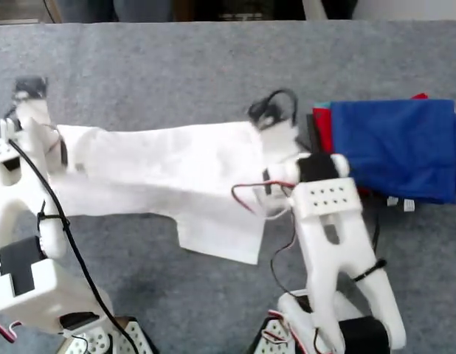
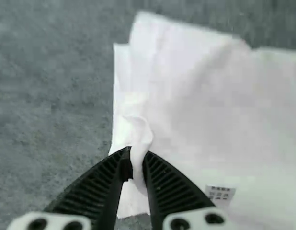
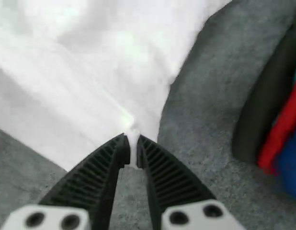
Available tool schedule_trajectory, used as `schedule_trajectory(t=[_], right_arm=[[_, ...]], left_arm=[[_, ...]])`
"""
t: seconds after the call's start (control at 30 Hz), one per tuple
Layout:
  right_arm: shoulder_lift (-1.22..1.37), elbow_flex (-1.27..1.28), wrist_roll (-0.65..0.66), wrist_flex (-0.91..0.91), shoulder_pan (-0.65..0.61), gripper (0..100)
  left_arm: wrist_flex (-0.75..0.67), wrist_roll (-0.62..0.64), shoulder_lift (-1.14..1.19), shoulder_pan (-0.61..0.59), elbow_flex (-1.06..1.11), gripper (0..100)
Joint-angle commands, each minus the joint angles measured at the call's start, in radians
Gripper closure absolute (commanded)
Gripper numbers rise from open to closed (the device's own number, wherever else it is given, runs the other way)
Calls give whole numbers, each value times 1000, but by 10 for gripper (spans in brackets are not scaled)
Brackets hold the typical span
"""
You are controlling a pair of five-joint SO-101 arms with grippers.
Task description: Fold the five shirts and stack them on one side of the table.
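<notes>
Across the tabletop (image 1: 176,59) lay the white shirt (image 1: 161,169), its 9 o'clock end pinched by the left end effector (image 2: 132,165), its 3 o'clock end by the right end effector (image 3: 132,143); folded shirts (image 1: 394,147) sat beyond at 3 o'clock.

A white shirt (image 1: 169,173) lies stretched out flat on the worktop (image 1: 176,66), just beside the stack (image 1: 383,169). It is partly folded, and a loose flap juts from its near edge. The left end effector (image 2: 133,160) pinches the end away from the stack, and the right end effector (image 3: 131,143) pinches the stack-side end. The stack shows a folded blue shirt (image 1: 398,133) on top and a red shirt (image 1: 323,129) peeking out beneath.
</notes>
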Motion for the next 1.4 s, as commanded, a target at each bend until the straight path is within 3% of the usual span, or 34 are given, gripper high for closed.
schedule_trajectory(t=[0.0,0.2,0.37,0.53,0.8,0.93,1.1,1.23,1.37], right_arm=[[-76,-205,-97,-17,31,985],[-142,-561,-219,-20,37,985],[-148,-875,-310,-20,143,985],[-147,-1148,-321,-20,233,985],[-145,-1498,-315,-21,238,985],[-143,-1550,-315,-69,238,985],[-91,-1299,-307,-100,135,985],[-4,-1006,-187,-215,15,985],[133,-748,-163,-511,-51,985]], left_arm=[[35,132,-144,-13,-217,971],[178,181,-377,58,-390,971],[250,181,-618,61,-446,971],[255,181,-867,58,-444,971],[397,173,-1181,58,-452,971],[454,173,-1278,44,-453,971],[525,181,-1315,-45,-292,971],[319,181,-1312,-50,27,971],[-175,176,-1306,-45,466,970]])
